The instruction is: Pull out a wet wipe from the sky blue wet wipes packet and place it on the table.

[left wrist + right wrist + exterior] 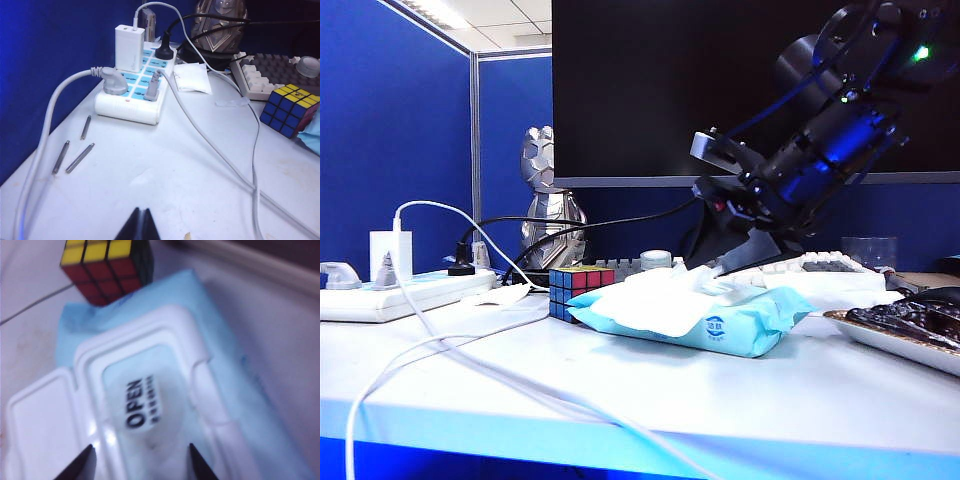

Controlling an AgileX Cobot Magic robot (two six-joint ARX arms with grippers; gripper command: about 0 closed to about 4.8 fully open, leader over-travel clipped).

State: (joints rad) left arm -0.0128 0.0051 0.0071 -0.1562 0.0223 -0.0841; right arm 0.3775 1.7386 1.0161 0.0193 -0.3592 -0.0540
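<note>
The sky blue wet wipes packet (720,322) lay flat near the middle of the white table (620,380) in the exterior view, a soft pillow-shaped pack with a round blue logo on its front edge. The pack's white lid (655,297) was flipped open over its front, and a puzzle cube (578,289) stood just beside its left end. The right gripper (140,465) hung over the pack's white-framed opening, marked "OPEN", its two dark fingertips spread apart and holding nothing. The left gripper (140,225), at the bottom edge of its wrist view, showed its tips pressed together above bare table near a white power strip (132,87).
</note>
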